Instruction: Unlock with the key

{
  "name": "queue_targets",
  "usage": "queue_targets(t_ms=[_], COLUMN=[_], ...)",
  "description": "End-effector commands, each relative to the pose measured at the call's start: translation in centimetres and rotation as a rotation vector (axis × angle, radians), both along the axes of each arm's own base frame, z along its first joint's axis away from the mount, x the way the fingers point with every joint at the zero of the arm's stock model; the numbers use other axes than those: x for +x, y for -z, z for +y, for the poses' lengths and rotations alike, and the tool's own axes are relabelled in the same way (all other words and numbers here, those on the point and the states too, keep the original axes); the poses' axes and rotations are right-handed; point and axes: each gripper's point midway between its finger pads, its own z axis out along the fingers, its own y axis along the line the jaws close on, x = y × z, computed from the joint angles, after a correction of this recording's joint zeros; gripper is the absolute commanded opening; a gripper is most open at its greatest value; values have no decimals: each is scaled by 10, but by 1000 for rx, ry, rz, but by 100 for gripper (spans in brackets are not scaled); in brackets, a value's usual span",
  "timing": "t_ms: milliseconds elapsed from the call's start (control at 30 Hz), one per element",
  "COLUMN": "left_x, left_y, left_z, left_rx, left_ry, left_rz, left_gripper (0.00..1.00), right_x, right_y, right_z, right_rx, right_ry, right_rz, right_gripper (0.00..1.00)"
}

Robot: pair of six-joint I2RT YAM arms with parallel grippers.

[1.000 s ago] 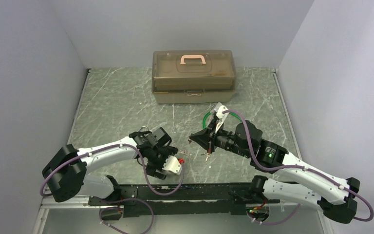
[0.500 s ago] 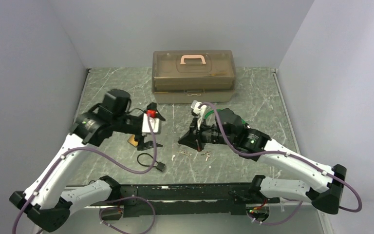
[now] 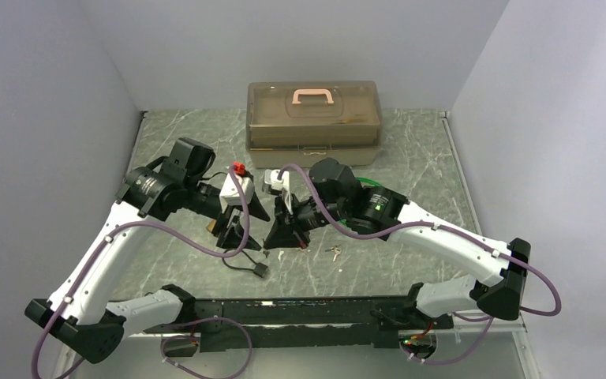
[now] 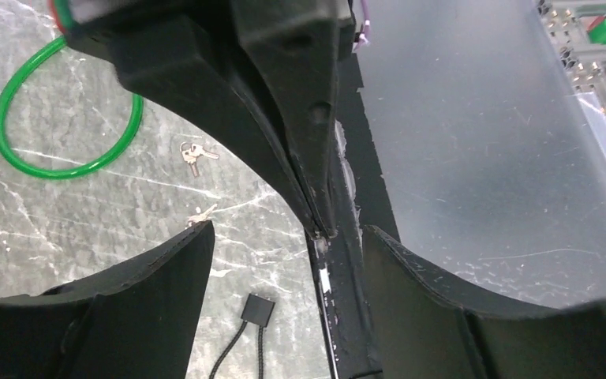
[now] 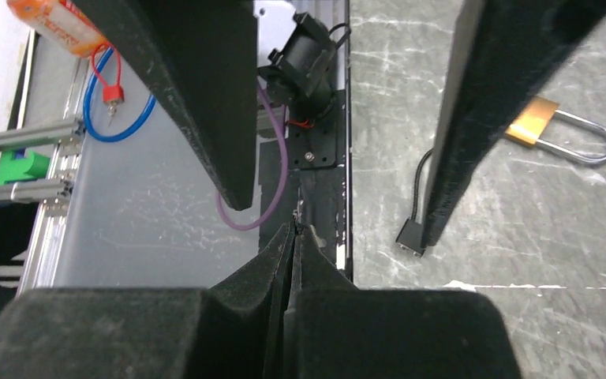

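Within a second the two arms had come together over the middle of the grey marbled table (image 3: 418, 158). The left arm, reaching out low over the table a moment earlier, had risen, and the right had slid leftwards to meet it. The left gripper (image 4: 286, 233) stood with its black fingers apart, one on each side of the right gripper (image 5: 292, 229), whose fingers were pressed flat together. Whether a key was pinched in that tip I could not tell; something tiny showed there, no more. The brass padlock with the silver shackle (image 5: 533, 122) lay flat on the table well below the left fingers, untouched. Small silver keys (image 4: 193, 154) lay loose on the stone near the right arm, and a thin black cable with a block end (image 4: 256, 309) was close by the lock. It looked to me like a hand-over between the arms, with no key yet brought to the lock.
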Motion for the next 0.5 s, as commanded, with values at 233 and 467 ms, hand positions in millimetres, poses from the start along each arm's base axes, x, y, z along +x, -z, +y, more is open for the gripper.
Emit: queue_targets(t_ms=[233, 467], left_x=[-17, -14], left_y=[-20, -18], left_z=[-1, -2], left_rx=[-68, -45], left_ry=[37, 35], left_rz=[79, 117], left_gripper=[41, 39], right_x=[4, 11], right_y=[-17, -25], right_z=[1, 2], right_rx=[24, 45], right_ry=[13, 44], right_rz=[-91, -121], right_gripper=[0, 0])
